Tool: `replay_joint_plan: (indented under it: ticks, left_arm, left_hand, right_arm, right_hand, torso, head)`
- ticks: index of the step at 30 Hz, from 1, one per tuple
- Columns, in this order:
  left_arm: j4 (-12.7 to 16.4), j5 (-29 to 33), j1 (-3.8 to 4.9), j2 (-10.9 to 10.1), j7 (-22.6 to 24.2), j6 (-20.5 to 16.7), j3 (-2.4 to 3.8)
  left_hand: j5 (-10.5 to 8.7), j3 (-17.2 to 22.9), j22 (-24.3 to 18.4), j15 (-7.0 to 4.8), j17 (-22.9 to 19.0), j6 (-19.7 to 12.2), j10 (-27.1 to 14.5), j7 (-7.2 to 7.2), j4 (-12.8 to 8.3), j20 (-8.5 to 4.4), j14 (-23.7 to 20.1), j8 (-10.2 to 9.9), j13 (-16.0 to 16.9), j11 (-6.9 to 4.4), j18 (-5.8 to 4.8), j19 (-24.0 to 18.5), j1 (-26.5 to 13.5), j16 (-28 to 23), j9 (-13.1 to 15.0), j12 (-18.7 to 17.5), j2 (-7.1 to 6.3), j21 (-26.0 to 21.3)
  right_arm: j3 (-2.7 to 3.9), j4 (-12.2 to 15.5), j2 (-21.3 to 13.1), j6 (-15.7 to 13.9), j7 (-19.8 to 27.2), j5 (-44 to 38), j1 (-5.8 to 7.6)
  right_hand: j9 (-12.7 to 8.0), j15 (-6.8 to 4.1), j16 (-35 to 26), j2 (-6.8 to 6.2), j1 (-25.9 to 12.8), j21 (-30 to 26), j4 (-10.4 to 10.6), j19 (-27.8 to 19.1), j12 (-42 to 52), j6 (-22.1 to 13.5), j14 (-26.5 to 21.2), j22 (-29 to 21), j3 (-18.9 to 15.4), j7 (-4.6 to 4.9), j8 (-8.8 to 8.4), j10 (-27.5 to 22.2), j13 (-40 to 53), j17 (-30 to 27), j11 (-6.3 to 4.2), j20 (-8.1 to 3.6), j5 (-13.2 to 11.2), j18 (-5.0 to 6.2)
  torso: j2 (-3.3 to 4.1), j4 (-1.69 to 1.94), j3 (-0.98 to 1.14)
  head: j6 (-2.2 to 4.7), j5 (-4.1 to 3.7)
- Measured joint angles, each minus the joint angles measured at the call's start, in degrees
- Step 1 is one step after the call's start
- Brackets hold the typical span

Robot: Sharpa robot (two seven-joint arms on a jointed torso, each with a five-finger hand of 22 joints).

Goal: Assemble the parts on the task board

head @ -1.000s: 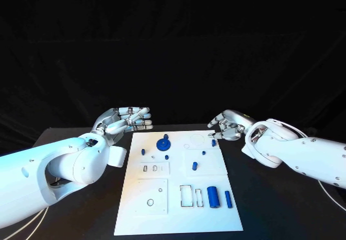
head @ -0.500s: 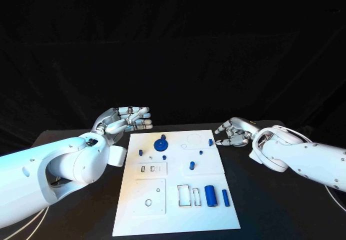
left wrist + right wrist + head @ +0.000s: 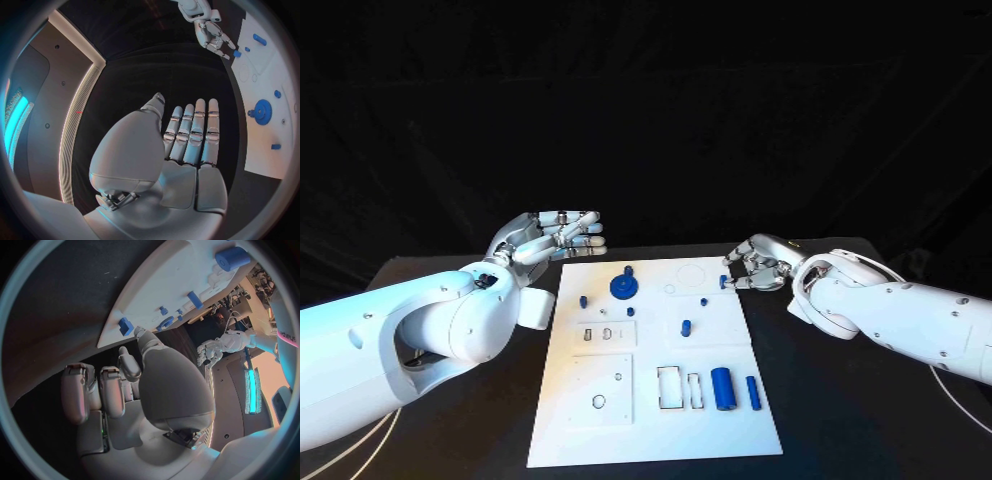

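The white task board [image 3: 661, 440] lies in the middle of the black table. On it are a blue toothed disc [image 3: 626, 288], small blue pegs [image 3: 685, 327], a thick blue cylinder [image 3: 723, 388] and a slim blue bar [image 3: 753, 392]. A small blue part [image 3: 724, 282] stands at the board's far right edge. My right hand [image 3: 756, 264] hovers just beside it with fingers curled in. In the right wrist view its thumb tip [image 3: 141, 334] reaches close to this part [image 3: 125, 326], gripping nothing. My left hand [image 3: 557, 237] floats off the board's far left corner, holding nothing, its fingers [image 3: 194, 131] stretched out.
Several empty slots and round holes mark the board's near half [image 3: 610, 385]. Black table [image 3: 862, 420] stretches on both sides of the board. The left wrist view shows the right hand [image 3: 214, 37] at the board's far corner.
My right hand pulled a little away from the board's edge, then came back beside the small blue part. The left hand stays where it was.
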Motion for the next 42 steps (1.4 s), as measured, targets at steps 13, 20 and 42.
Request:
replay_joint_plan:
  ticks: [13,20,42]
  left_arm:
    - [0.0,0.0,0.00,0.0,0.0,0.0,0.00]
    - [-0.1,0.0,0.00,0.0,0.0,0.1,0.00]
    - [-0.4,0.0,-0.01,-0.3,0.0,0.1,-0.01]
  left_hand:
    - [0.00,0.0,0.0,0.00,0.0,0.0,0.0,0.00,0.0,0.00,0.0,0.0,0.0,0.00,0.00,0.0,0.0,0.0,0.0,0.0,0.00,0.0]
    - [0.00,0.0,0.0,0.00,0.0,0.0,0.0,0.00,0.0,0.00,0.0,0.0,0.0,0.00,0.00,0.0,0.0,0.0,0.0,0.0,0.00,0.0]
    - [0.00,0.0,0.0,0.00,0.0,0.0,0.0,0.00,0.0,0.00,0.0,0.0,0.0,0.00,0.00,0.0,0.0,0.0,0.0,0.0,0.00,0.0]
  right_arm:
    - [-0.02,-1.1,0.9,1.1,-0.1,-1.0,-0.67]
    - [-0.02,-1.6,1.3,1.5,-0.1,-2.1,-0.86]
    - [0.01,-2.8,2.4,1.8,-0.5,-3.6,-1.15]
  right_hand:
    - [0.1,0.00,0.0,0.31,0.3,0.0,-0.2,0.0,0.0,0.9,0.0,0.0,0.2,-0.21,0.29,0.0,0.2,0.0,0.00,0.00,0.0,0.00]
    - [0.3,0.00,0.0,0.63,0.6,0.0,-0.3,0.0,0.0,1.9,0.0,0.0,0.4,-0.48,0.73,0.2,0.6,0.0,-0.22,0.00,0.0,0.00]
    - [0.5,-0.64,0.0,2.43,1.8,0.6,-0.8,0.0,1.1,4.8,-0.2,0.0,3.6,-1.50,2.07,1.5,1.9,0.0,-1.26,-0.85,-1.1,0.00]
  torso:
    - [-0.04,-0.08,0.01]
    - [-0.05,0.00,0.03]
    - [-0.05,-0.03,0.00]
  head:
    - [-0.05,0.07]
    - [-0.18,0.12]
    - [-0.27,0.67]
